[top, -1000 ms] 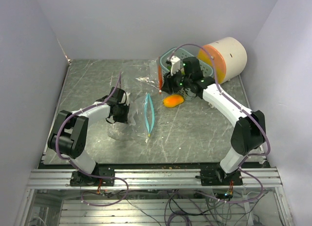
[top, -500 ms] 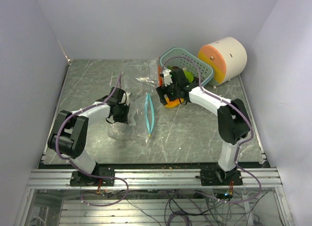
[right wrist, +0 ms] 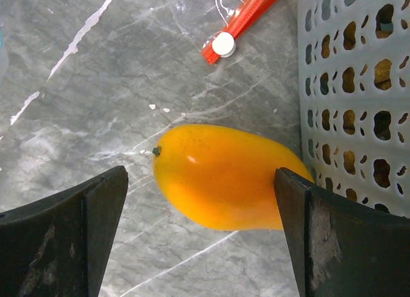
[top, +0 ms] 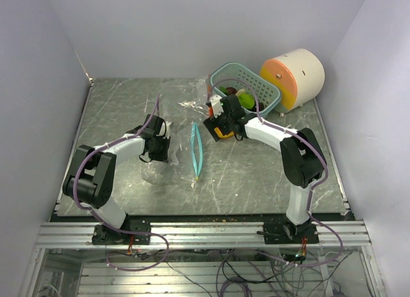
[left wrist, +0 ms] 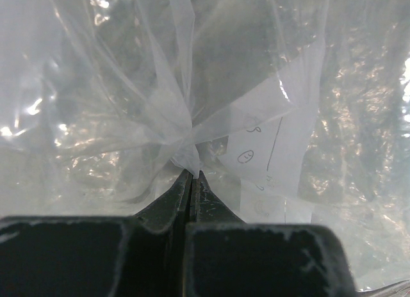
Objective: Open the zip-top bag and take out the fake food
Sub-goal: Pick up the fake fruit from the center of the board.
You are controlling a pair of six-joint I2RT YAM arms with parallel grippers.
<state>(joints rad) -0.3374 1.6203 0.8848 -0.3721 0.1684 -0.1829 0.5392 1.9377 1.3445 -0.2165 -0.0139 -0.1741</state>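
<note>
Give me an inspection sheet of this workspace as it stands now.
Surface: grey marbled table, scratched.
Job's things: clear zip-top bag left of centre, its blue zip strip parted; orange toy mango outside it, beside the basket; green toy piece in the basket.
Clutter: teal basket; cream cylinder on its side, far right; red zip strip.
Hands: left hand shut on a fold of the bag; right hand open, straddling the mango.
Cables: purple cables along both arms; loose wires below the front rail.
Surroundings: plain pale walls on three sides.

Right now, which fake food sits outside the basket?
The orange mango, on the table beside the basket, between the open right gripper; the green piece lies inside.
</note>
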